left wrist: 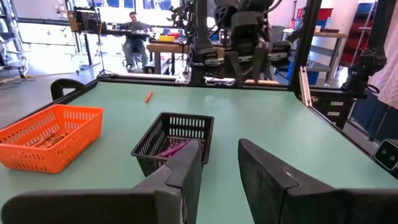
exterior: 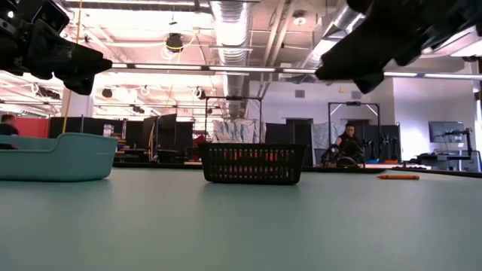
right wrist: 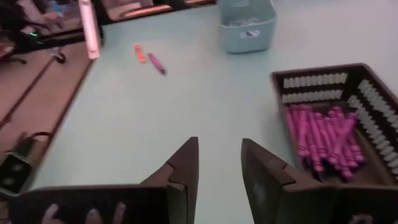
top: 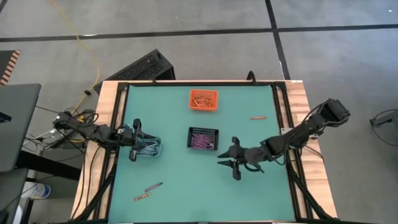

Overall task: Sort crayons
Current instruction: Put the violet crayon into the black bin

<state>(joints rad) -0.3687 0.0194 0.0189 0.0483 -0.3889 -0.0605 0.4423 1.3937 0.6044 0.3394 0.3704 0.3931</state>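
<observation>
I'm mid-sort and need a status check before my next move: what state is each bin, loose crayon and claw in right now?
Orange mesh plastic bin: holds orange crayons.
Black mesh plastic bin: holds purple crayons.
Pale blue plastic bin: holds crayons; left claw above its edge, open, empty.
Loose orange crayon: lying unsorted near the right edge.
Loose purple crayon and orange crayon: lying unsorted on the mat.
Right claw: open, empty.

Overhead, table-level, two wrists — black bin (top: 203,137) shared

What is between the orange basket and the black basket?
Nothing. In the high view, only bare green table lies between the orange basket and the black basket holding purple crayons.
</observation>
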